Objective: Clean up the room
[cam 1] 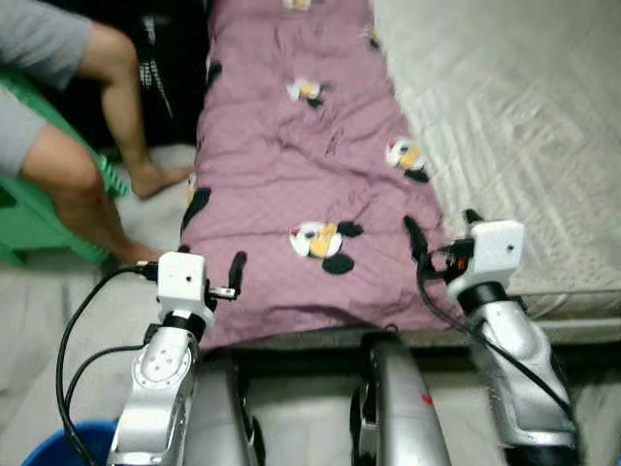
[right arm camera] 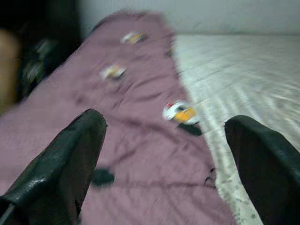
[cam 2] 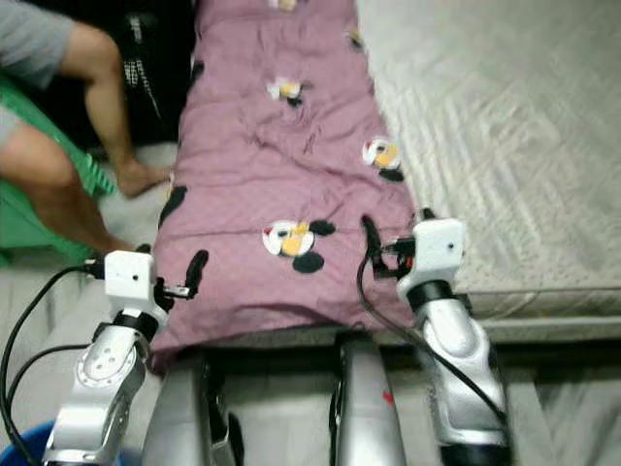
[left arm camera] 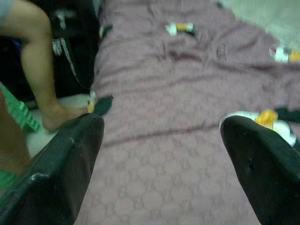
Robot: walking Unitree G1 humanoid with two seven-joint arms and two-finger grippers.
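Observation:
A purple blanket (cam 1: 291, 165) printed with cartoon figures lies folded in a long strip along the left side of a pale quilted mattress (cam 1: 514, 116). Its near end hangs slightly over the bed's front edge. My left gripper (cam 1: 209, 270) is open over the blanket's near left corner, and the left wrist view has purple cloth between its fingers (left arm camera: 70, 154). My right gripper (cam 1: 442, 225) is open over the near right corner, where the blanket meets the bare mattress. In the right wrist view its fingers (right arm camera: 65, 159) straddle that blanket edge. Neither gripper holds anything.
A person sits at the left on a green plastic seat (cam 1: 29, 214), bare legs (cam 1: 116, 107) and feet on the floor beside the bed. Dark objects (cam 1: 165, 58) stand against the bed's left side. A blue bucket (cam 1: 53, 451) is at my lower left.

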